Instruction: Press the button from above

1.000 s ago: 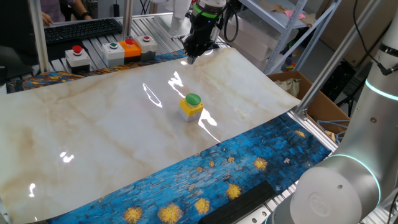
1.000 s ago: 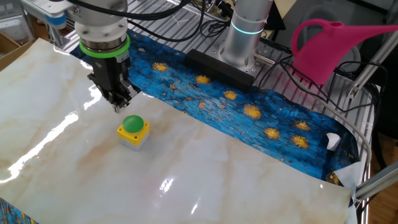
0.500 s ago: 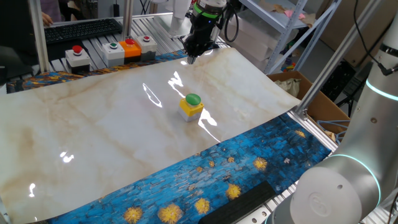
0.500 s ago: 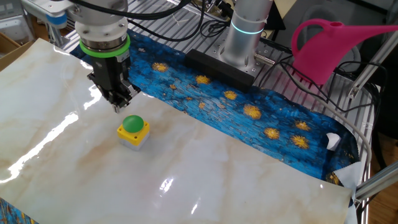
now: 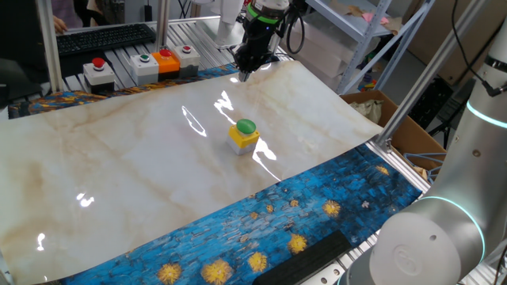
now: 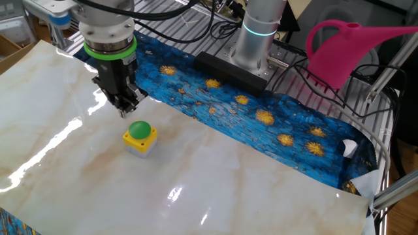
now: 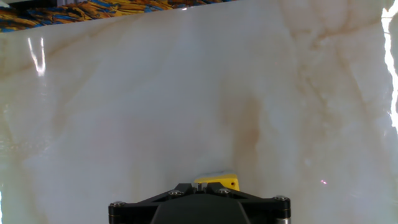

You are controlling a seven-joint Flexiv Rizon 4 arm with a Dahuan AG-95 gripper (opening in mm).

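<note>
The button [image 5: 245, 132] is a green dome on a small yellow housing, standing on the marble-pattern sheet [image 5: 142, 166]. It also shows in the other fixed view [image 6: 140, 135]. My gripper [image 5: 244, 73] hangs pointing down, above the sheet and a little beyond the button towards the far edge. In the other fixed view the gripper [image 6: 124, 111] tapers to a single tip just up-left of the dome, fingers together and holding nothing. In the hand view only a corner of the yellow housing [image 7: 219, 182] shows above the black gripper body; the green dome is hidden.
Grey boxes with red and green buttons [image 5: 100, 70] and an orange box [image 5: 165, 60] stand behind the sheet's far edge. A pink watering can [image 6: 346, 46] and the arm base [image 6: 258, 32] stand beyond the blue patterned cloth [image 6: 261, 111].
</note>
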